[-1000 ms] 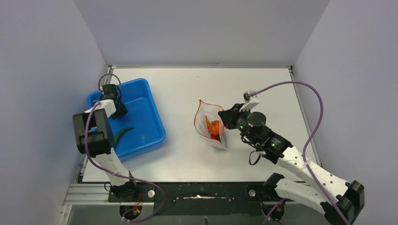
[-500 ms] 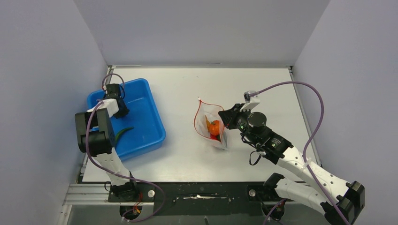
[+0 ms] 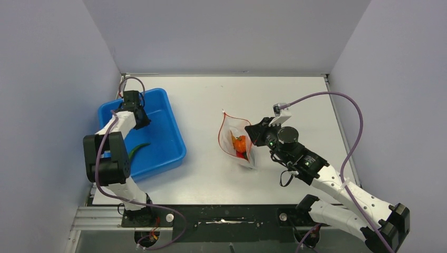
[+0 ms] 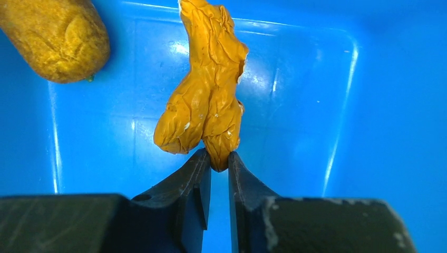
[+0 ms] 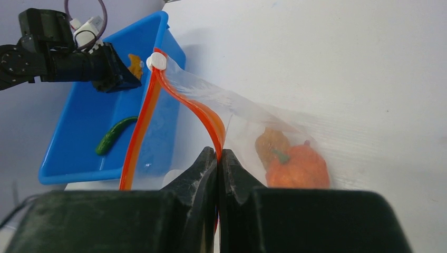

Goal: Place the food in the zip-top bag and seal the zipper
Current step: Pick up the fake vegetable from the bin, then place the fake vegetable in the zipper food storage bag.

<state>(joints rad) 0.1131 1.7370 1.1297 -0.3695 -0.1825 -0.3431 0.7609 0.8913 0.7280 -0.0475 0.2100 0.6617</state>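
Right gripper is squeezed tight on the zipper of the zip-top bag in the middle of the table, with an orange fruit inside. Farther back, by the left edge, the left gripper pinches a yellow-brown lump in the blue tray.

This looks like a robot lab, not a home. A left robot arm and a right robot arm are bolted to a metal rail at the edge of a plain white table. Bare grey walls box it in. Purple cables loop from the arms. The toy food is only pretend.
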